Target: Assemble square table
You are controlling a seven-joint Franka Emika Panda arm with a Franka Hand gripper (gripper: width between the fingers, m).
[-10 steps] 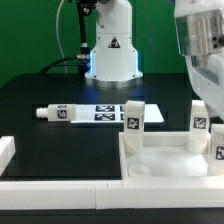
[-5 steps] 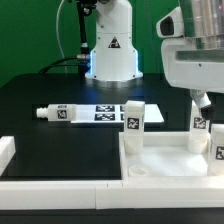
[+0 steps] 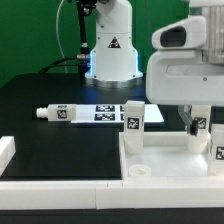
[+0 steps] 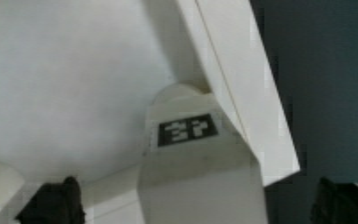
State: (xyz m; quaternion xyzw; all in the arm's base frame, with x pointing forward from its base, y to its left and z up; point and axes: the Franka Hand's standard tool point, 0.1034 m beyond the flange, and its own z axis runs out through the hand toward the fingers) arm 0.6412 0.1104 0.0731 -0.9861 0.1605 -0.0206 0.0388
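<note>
Black table (image 3: pixel 40 140) carries everything. Directly on it: 1 loose white leg (image 3: pixel 59 113) lying on its side w/ tags showing, just beside the marker board (image 3: pixel 108 113) — flat, near the robot base (image 3: pixel 111 62). Square tabletop slab (image 3: pixel 165 165) sits at the exterior view's right, rim up. Long white bars (image 3: pixel 60 186) run along the front edge — 1 short end (image 3: pixel 5 150) at the exterior view's left.

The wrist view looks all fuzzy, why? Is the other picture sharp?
Wrist view: the camera sits very close, so the white leg and its tag look soft and blurry. Exterior view: sharper; the lying leg is crisp, and the big arm up front is too.
</note>
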